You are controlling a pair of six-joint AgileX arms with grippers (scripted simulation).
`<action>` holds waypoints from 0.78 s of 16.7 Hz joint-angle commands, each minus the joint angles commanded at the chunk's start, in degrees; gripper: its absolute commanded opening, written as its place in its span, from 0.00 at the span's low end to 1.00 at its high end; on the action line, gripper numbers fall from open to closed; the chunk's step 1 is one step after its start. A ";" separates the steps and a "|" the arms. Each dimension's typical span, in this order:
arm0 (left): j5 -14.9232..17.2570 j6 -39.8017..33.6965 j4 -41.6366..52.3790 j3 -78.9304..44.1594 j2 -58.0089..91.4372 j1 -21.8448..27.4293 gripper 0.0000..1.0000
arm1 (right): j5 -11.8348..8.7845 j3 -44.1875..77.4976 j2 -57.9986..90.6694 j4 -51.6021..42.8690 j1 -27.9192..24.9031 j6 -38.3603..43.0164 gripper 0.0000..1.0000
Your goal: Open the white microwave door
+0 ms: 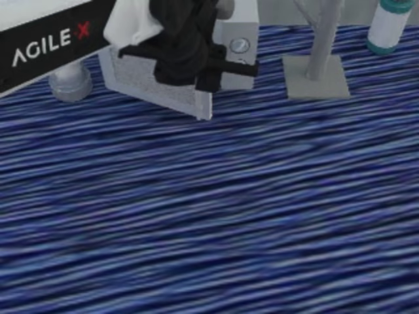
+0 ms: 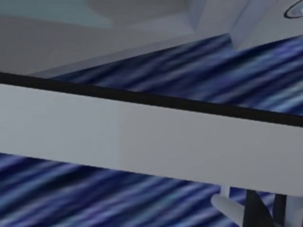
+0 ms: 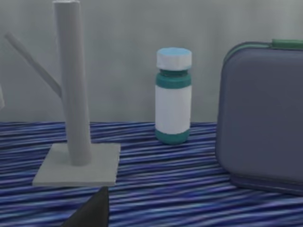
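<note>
Three views record this moment.

Top view: the white microwave [image 1: 239, 39] stands at the far edge of the blue-striped table [image 1: 209, 216], left of centre. Its door [image 1: 154, 82], with the grey mesh window, is swung partly open, its free edge pointing toward the near side of the table. The left arm reaches over the microwave from the far left, and the left gripper [image 1: 196, 65] sits dark against the door's outer edge; whether its fingers grip the door or stand apart cannot be told. Two round silver knobs show on the panel to the right of the door. Farther right stands a grey square-based stand [image 1: 316, 75], and beyond it a white bottle with teal bands [image 1: 389, 26].

Left wrist view: a broad white band, the door [image 2: 151, 142], crosses close to the camera, the striped table behind it.

Right wrist view: the stand [image 3: 75, 163], the bottle [image 3: 173, 97] and a blue-grey case [image 3: 262, 118] stand on the table; the right gripper's state cannot be told.
</note>
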State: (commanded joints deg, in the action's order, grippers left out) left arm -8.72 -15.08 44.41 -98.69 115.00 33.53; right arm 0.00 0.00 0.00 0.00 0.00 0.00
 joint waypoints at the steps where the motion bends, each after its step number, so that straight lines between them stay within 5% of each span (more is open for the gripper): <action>1: 0.00 0.00 0.00 0.00 0.00 0.00 0.00 | 0.00 0.00 0.00 0.00 0.00 0.00 1.00; 13: 0.77 0.67 -0.43 0.85 -0.55 0.19 0.00 | 0.00 0.00 0.00 0.00 0.00 0.00 1.00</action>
State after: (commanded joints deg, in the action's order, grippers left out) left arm -7.95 -14.41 43.97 -97.85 114.45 33.73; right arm 0.00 0.00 0.00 0.00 0.00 0.00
